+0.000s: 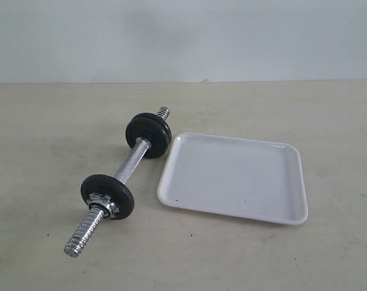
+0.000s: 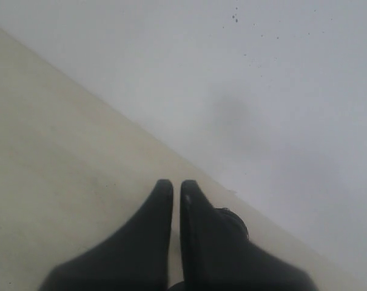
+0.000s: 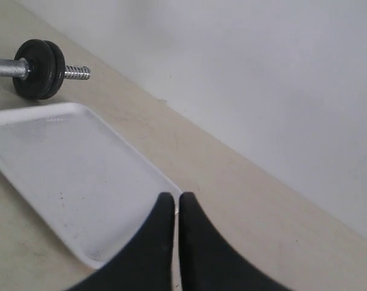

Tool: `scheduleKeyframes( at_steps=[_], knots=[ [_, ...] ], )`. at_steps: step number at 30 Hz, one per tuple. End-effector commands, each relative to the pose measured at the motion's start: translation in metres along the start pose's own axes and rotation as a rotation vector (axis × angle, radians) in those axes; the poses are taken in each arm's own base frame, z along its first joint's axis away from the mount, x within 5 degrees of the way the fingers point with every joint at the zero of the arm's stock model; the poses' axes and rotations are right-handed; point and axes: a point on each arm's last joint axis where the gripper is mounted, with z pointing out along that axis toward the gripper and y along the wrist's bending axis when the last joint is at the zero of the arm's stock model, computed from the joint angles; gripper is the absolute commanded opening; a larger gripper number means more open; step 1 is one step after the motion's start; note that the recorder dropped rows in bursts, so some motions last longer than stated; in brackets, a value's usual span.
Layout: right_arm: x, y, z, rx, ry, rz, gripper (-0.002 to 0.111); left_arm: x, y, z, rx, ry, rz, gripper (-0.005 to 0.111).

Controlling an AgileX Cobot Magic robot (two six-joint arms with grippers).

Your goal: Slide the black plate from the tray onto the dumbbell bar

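The white rectangular shallow tray (image 1: pixel 232 179) holds nothing. Beside it, the chrome threaded dumbbell bar (image 1: pixel 127 165) carries two round black iron plates (image 1: pixel 148 134) at its far end and a single plate (image 1: pixel 107 193) nearer. I judge them heavy, rigid and slick, best pinched across the rim. My left gripper (image 2: pixel 176 191) and right gripper (image 3: pixel 176 203) are closed and empty.

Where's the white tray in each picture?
Exterior view: the tray lies on the table, right of the middle, beside the dumbbell bar.
Left wrist view: not in it. It shows only the shut left gripper, table, wall and parts of the black plates.
Right wrist view: it lies just past the shut right gripper, before the bar.
Shared landmark: the two black plates near the bar's threaded end, in the exterior and right wrist views.
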Motion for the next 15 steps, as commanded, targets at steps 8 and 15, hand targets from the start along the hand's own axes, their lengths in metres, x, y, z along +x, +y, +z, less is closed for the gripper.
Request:
scheduleKeyframes(
  at_steps=[8, 15],
  knots=[
    [-0.001, -0.001, -0.001, 0.017, -0.018, 0.026, 0.0, 0.001, 0.001, 0.0, -0.001, 0.001, -0.012, 0.004],
    [0.012, 0.01, -0.002, -0.099, 0.141, 0.14, 0.0, 0.001, 0.001, 0.0, 0.0, -0.002, -0.012, 0.004]
  ],
)
